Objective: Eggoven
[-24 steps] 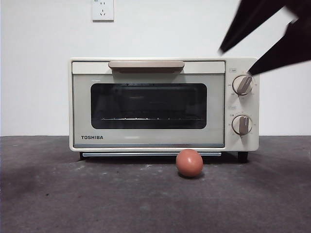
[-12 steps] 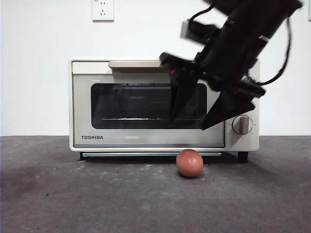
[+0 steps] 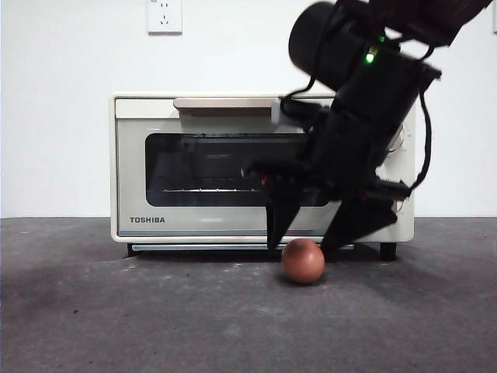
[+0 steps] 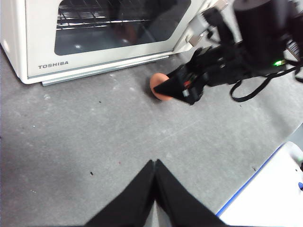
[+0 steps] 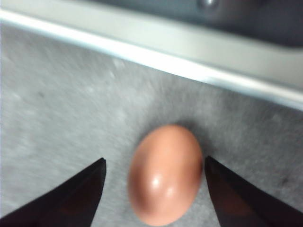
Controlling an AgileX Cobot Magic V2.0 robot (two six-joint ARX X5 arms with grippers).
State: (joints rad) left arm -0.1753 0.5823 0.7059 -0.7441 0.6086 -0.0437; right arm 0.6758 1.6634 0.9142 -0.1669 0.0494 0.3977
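Orange-brown smooth egg (image 3: 303,261) lies low in the frame's centre before the cream toaster oven (image 3: 233,225); the right gripper (image 3: 304,242) straddles it wide open, not touching, while the left gripper (image 4: 154,166) is closed, empty.

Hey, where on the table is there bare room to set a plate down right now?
The grey tabletop in front of the toaster oven, on the TOSHIBA side, lies bare, as does the near strip below the egg. It is crowded at the egg, where the right pincer straddles it, open. The left pincer waits, shut.
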